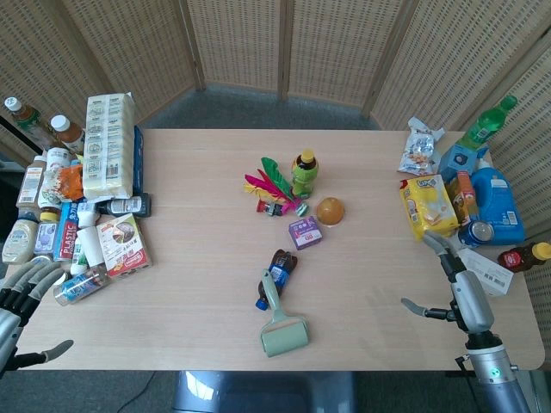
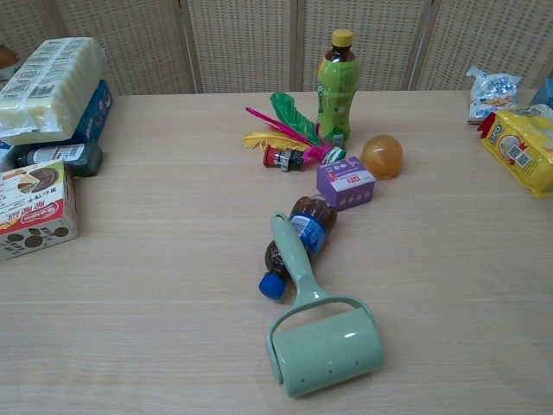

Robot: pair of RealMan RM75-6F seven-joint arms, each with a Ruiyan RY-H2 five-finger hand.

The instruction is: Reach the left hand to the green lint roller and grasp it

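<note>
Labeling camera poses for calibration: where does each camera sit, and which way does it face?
Head view: high up, tilted down over the whole table; shows left hand at the near left edge and right hand at near right, fingers apart, holding nothing.
Chest view: lower, near the table's front edge, facing forward across it toward the screens; no hands show.
Shared: green lint roller, its handle lying over the cola bottle, and the green drink bottle.
</note>
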